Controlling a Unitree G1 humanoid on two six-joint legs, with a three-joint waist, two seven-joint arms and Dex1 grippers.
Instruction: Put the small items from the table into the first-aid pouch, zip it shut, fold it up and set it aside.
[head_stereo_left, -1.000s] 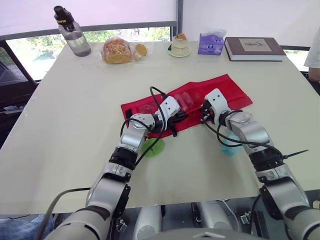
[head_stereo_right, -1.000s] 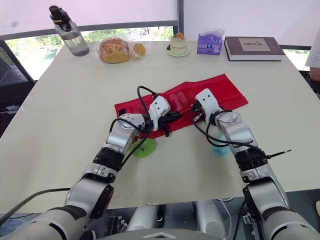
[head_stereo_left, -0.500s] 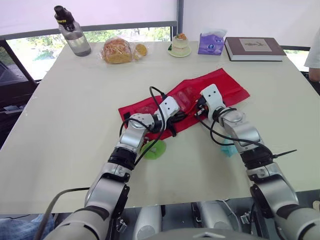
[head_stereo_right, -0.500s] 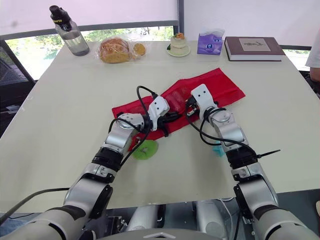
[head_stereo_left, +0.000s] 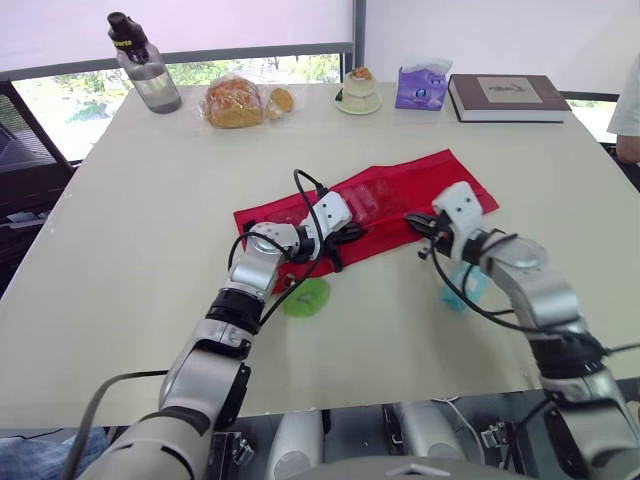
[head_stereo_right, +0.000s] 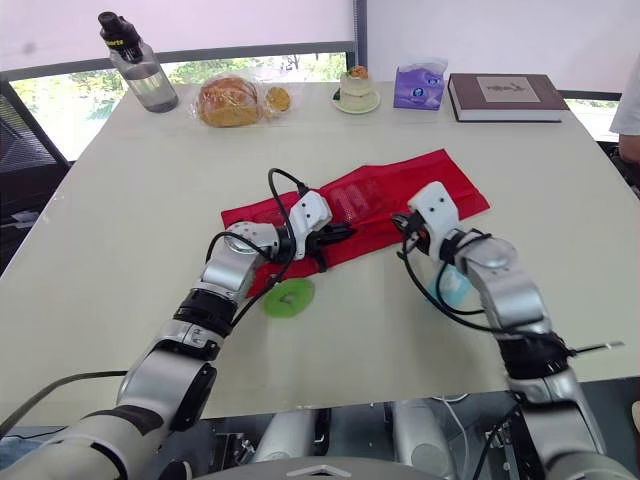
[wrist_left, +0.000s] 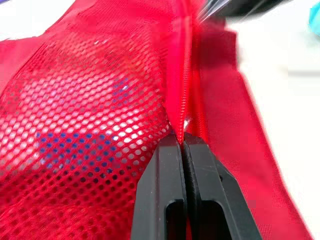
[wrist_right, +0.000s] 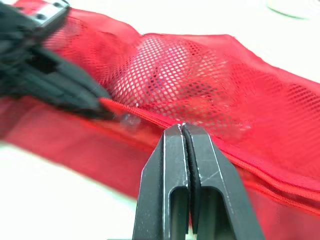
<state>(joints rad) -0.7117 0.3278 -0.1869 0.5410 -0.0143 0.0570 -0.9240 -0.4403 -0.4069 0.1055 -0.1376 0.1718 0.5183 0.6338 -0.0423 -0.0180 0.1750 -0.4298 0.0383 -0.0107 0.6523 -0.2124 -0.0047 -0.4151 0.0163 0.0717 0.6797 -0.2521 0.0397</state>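
Left hand (head_stereo_left: 356, 232) is clamped on the zipper seam of the red mesh zip-up pouch (head_stereo_left: 400, 190), I'd guess to keep the fabric taut for zipping. The right hand (head_stereo_left: 418, 222) sits just across from it at the seam, tips pressed together on nothing I can make out. Count: one pouch, plus two loose bits on the surface (head_stereo_left: 150, 200) (neither packed yet): a flat green round item (head_stereo_left: 306, 297) just on the near side of the left hand, and a small pale-blue item (head_stereo_left: 462, 288) on the near side of the right.

We see the red mesh pouch (head_stereo_left: 400, 190) lying unfolded, slantwise mid-table, with a flat green disc (head_stereo_left: 306, 297) and a pale blue item (head_stereo_left: 458, 292) near its front edge.
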